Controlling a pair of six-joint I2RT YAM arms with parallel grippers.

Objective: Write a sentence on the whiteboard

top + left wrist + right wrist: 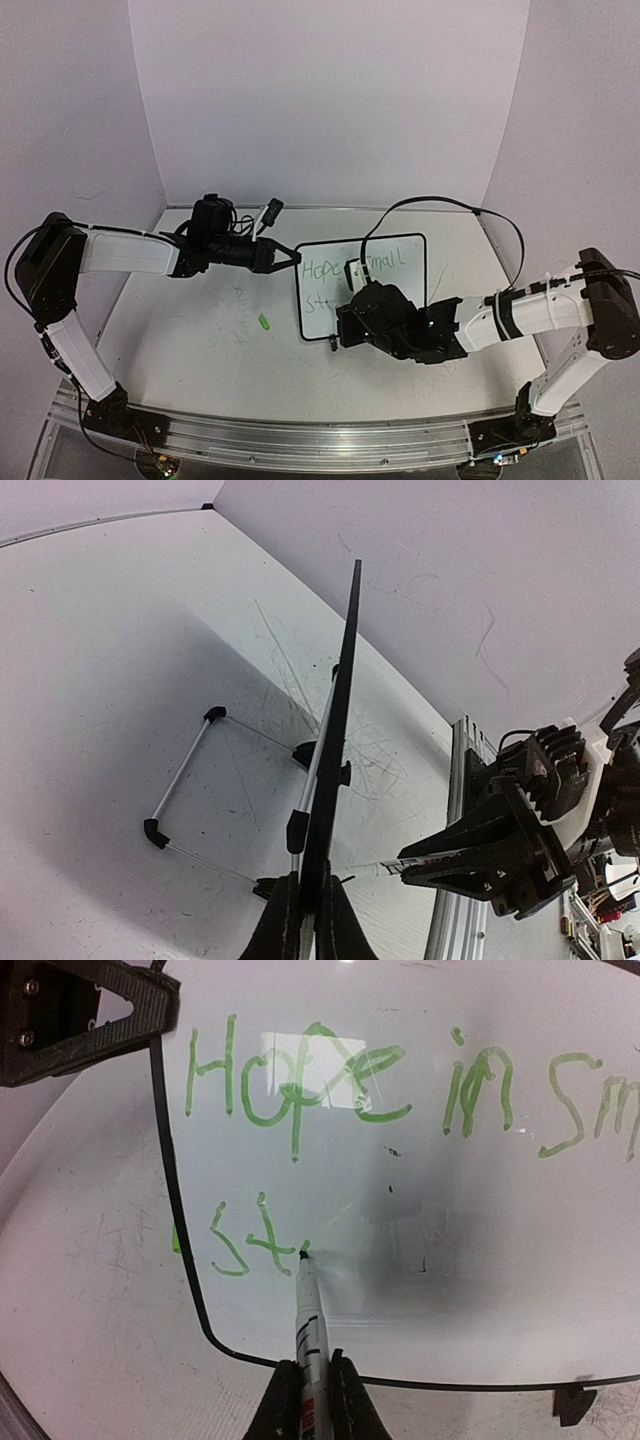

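The whiteboard (405,290) stands tilted at mid-table; I see it edge-on in the left wrist view (340,710). My left gripper (292,258) is shut on its left edge, with the jaws (310,920) pinching the black frame. On the board the sentence (300,1080) reads "Hope in small" in green, with "st" below it. My right gripper (312,1400) is shut on a white marker (310,1330). The marker's tip touches the board just right of the "t". From above, the right gripper (345,318) covers the board's lower middle.
A green marker cap (264,322) lies on the table left of the board. The board's wire stand (185,770) reaches out behind it. An aluminium rail (320,440) runs along the near edge. White walls enclose the back and sides.
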